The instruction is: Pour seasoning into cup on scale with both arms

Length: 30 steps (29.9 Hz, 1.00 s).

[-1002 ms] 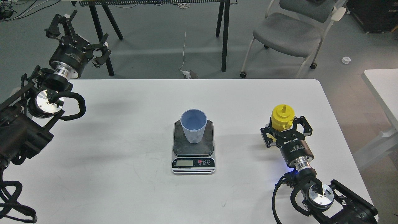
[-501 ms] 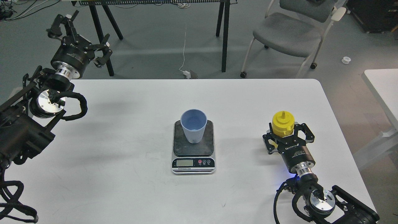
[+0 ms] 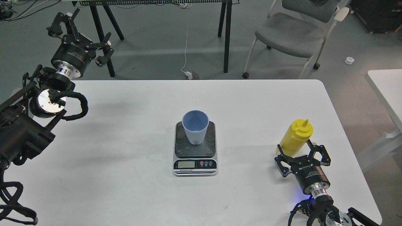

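The light blue cup [image 3: 195, 126] stands upright on the dark platform of the scale [image 3: 195, 157] at the table's middle. The yellow seasoning bottle [image 3: 296, 137] stands on the table at the right, nozzle up. My right gripper [image 3: 300, 154] is open just in front of the bottle's base, with its fingers spread to either side and not gripping it. My left gripper [image 3: 82, 34] is open and empty, raised above the table's far left corner, far from the cup.
The white table [image 3: 125, 175] ends close to the right of the bottle. A grey chair [image 3: 292, 34] and black trestle legs [image 3: 226, 37] stand beyond the far edge. Another white table [image 3: 388, 91] is at the far right.
My right gripper has let go of the yellow bottle and drawn back toward the table's near edge. The bottle now stands free. The left arm has barely moved.
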Motion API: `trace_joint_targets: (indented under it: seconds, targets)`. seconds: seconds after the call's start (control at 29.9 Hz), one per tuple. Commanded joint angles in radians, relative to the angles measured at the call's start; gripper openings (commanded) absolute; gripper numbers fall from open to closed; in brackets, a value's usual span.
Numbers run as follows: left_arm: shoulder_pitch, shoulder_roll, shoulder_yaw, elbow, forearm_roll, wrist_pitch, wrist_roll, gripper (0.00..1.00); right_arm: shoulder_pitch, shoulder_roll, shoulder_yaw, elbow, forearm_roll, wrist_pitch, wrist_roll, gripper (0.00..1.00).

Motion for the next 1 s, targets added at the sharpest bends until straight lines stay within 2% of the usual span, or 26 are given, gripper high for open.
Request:
trace_joint_targets:
  seconds: [0.0,0.23,0.53,0.74,0.97]
  targets:
    - [0.000,-0.001,0.000,0.000,0.000,0.001,0.000,0.99,-0.034,-0.021,0.000,0.029,0.000,0.000,0.001,0.98]
    - [0.002,0.007,-0.001,-0.019,0.000,-0.001,0.000,0.99,-0.105,-0.121,0.000,0.157,0.000,0.000,0.002,0.99]
    - [0.000,0.043,-0.003,-0.022,-0.002,-0.005,0.001,0.99,-0.136,-0.447,0.014,0.270,-0.014,0.000,-0.006,0.99]
    - [0.000,0.059,-0.005,-0.022,-0.003,-0.012,0.003,0.99,-0.098,-0.531,0.109,0.178,-0.014,0.000,-0.007,0.99]
    - [0.029,0.031,-0.063,-0.019,-0.008,-0.013,0.009,0.99,0.186,-0.469,0.146,-0.110,-0.015,0.000,-0.009,0.99]
